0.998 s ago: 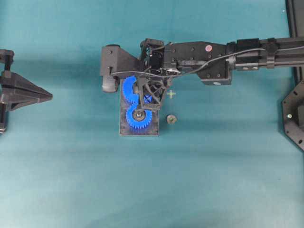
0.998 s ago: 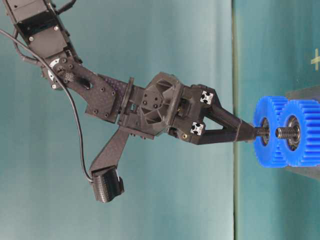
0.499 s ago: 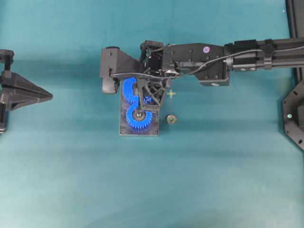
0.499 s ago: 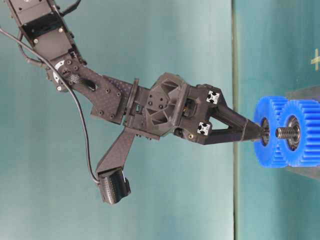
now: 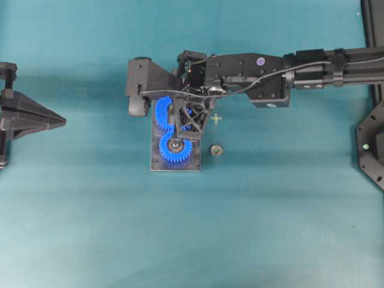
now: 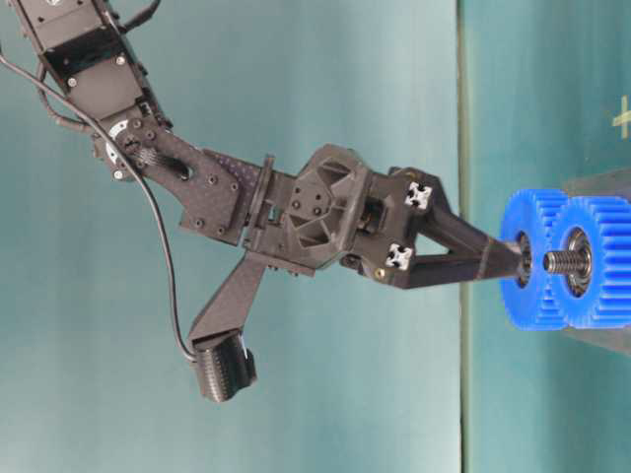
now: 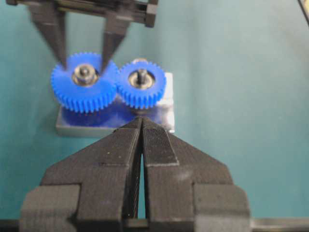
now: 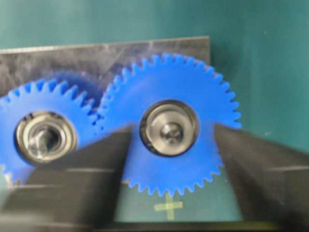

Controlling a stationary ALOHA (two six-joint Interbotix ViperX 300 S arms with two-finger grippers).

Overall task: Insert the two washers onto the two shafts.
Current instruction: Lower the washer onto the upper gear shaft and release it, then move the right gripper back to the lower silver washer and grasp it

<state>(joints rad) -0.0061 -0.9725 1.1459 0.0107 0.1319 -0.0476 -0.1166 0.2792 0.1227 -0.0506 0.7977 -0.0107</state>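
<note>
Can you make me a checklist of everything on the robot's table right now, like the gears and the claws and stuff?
Surface: teal table, small tape cross.
Job's things: two blue gears meshed on a dark base plate; washer sits on the shaft.
Clutter: small round part lying beside the plate.
Grippers: right gripper open, straddling the washer's gear; left gripper shut, empty, away at the table's edge.
Cables: black cable along the right arm.
Surroundings: dark frame at the edge.

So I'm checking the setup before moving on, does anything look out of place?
A small round metal part lies loose on the table beside the gear plate, off any shaft. Otherwise nothing stands out.
</note>
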